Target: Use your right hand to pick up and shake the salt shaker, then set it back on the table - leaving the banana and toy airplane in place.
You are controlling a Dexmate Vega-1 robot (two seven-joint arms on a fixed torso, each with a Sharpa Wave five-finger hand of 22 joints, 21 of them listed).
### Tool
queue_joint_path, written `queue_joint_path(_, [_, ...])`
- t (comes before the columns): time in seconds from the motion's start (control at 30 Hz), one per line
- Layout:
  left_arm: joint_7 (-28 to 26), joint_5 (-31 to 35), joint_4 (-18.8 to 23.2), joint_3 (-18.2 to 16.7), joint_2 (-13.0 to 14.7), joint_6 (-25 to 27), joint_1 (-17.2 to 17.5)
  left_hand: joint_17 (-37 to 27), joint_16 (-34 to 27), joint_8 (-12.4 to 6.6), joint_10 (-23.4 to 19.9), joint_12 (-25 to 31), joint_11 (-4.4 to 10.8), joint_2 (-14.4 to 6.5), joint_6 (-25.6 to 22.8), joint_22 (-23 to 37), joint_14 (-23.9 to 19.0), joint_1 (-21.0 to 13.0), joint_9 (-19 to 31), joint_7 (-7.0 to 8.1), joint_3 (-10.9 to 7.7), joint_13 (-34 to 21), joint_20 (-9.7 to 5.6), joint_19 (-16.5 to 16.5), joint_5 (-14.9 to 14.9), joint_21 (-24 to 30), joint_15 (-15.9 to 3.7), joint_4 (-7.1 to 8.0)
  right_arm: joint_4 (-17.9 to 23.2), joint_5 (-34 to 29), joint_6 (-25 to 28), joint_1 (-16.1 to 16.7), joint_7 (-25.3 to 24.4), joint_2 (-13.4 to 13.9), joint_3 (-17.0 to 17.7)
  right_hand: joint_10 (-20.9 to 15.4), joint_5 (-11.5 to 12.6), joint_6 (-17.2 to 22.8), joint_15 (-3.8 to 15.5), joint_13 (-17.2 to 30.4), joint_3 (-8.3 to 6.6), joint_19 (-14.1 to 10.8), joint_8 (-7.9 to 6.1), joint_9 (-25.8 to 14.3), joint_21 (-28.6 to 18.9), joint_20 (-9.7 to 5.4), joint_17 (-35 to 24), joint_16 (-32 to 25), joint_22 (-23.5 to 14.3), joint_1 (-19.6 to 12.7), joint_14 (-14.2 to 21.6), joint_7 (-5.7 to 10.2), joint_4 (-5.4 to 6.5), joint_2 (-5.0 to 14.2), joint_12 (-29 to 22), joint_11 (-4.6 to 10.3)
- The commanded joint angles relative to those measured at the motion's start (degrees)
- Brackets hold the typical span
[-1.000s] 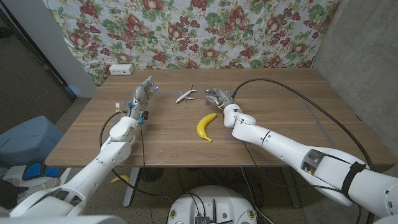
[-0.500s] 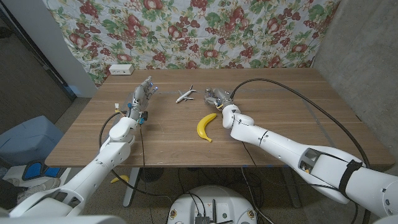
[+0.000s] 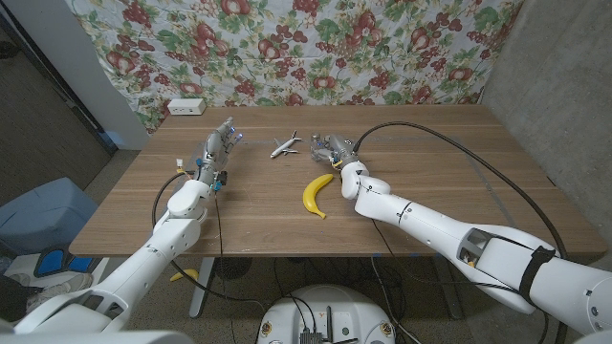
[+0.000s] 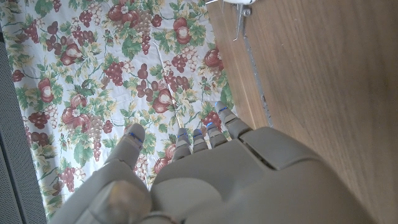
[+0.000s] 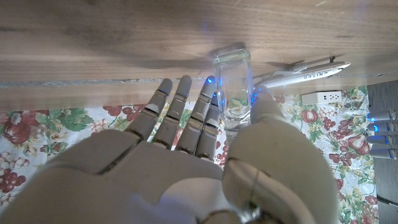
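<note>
A clear glass salt shaker (image 5: 232,84) stands upright on the wooden table (image 3: 430,162), between the thumb and the stretched fingers (image 5: 186,106) of my right hand (image 5: 205,168). I cannot see a firm grip on it. From the head view, my right hand (image 3: 335,150) sits mid-table with the shaker (image 3: 320,145) at its fingertips. The yellow banana (image 3: 315,194) lies just in front of that hand. The white toy airplane (image 3: 284,145) (image 5: 305,70) lies close beyond the shaker, toward my left. My left hand (image 3: 219,145) (image 4: 205,180) waits at the left, fingers apart, holding nothing.
A white power strip (image 3: 186,107) (image 5: 320,98) lies at the table's far left corner. A floral cloth (image 3: 316,48) hangs behind the table. A black cable (image 3: 459,143) arcs over the right half. Bare wood spreads to the right of the right arm.
My right hand has edged a little to the left, closing in around the salt shaker. The banana, airplane and left hand have not moved.
</note>
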State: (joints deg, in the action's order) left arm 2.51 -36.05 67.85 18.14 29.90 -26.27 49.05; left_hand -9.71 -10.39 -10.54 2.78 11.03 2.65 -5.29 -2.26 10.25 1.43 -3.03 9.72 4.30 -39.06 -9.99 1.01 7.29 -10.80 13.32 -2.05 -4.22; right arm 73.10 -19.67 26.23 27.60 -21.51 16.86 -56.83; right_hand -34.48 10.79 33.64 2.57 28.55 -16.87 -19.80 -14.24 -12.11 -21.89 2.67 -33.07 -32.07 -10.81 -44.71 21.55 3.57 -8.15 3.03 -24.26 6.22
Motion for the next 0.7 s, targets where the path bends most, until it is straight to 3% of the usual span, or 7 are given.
queue_joint_path(0.03, [0.23, -0.06, -0.42, 0.01, -0.06, -0.1, -0.39, -0.16, 0.15, 0.2, -0.17, -0.06, 0.24, -1.75, 0.15, 0.15, -0.1, 0.61, 0.22, 0.2, -0.25, -0.24, 0.05, 0.55, 0.07, -0.09, -1.1, -0.3, 0.51, 0.46, 4.04, -1.27, 4.26, -0.17, -0.72, 3.5, -0.25, -3.06, 5.33, -0.65, 1.16, 0.5, 1.24, 0.09, 0.37, 1.06, 0.38, 0.93, -0.18, 2.39, -1.49, -0.64, 0.2, -1.84, 2.29, -1.76])
queue_joint_path(0.23, [0.39, 0.02, -0.61, 0.09, -0.05, -0.07, -0.69, -0.14, 0.15, 0.21, -0.12, -0.08, 0.23, -1.81, 0.19, 0.15, -0.11, 0.56, 0.22, 0.2, -0.31, -0.24, 0.06, 0.58, 0.06, -0.15, -1.07, -0.37, 0.16, 0.79, 5.37, -1.79, 4.98, -0.56, -1.04, 5.04, -0.43, -4.79, 4.72, -1.04, 1.86, 0.97, 1.85, 0.1, 0.65, 1.66, 0.59, 1.24, -0.16, 3.42, -1.79, -1.15, 0.43, -2.41, 3.39, -2.1])
queue_joint_path(0.47, [0.14, 0.11, -0.48, 0.13, 0.0, 0.22, -0.69, -0.08, 0.17, 0.21, -0.1, -0.08, 0.15, -1.89, 0.23, 0.15, -0.12, 0.38, 0.22, 0.08, -0.41, -0.24, 0.07, 0.6, 0.06, -0.22, -1.04, -0.56, -1.61, 1.47, 3.79, -1.33, 1.34, -1.93, -0.21, 3.74, -0.81, -4.48, 4.53, -1.37, 3.01, 1.1, 1.61, 0.1, 0.82, 1.79, 0.52, 0.99, -0.17, 6.31, -0.84, -1.95, 1.73, -2.5, 3.35, -2.49])
queue_joint_path(0.7, [-0.21, 0.25, -0.31, 0.14, 0.06, 0.37, -0.6, -0.02, 0.2, 0.23, -0.1, -0.08, 0.16, -2.14, 0.33, 0.15, -0.11, 0.04, 0.22, 0.07, -0.56, -0.23, 0.1, 0.62, 0.06, -0.31, -0.98, -0.84, -3.55, 2.22, 2.72, -1.64, -0.45, -3.18, 0.06, 3.41, -0.85, -4.54, 4.3, -1.47, 3.47, 1.17, 1.58, 0.1, 0.91, 1.82, 0.41, 0.98, -0.18, 7.59, -0.75, -2.2, 2.25, -2.39, 3.43, -2.49])
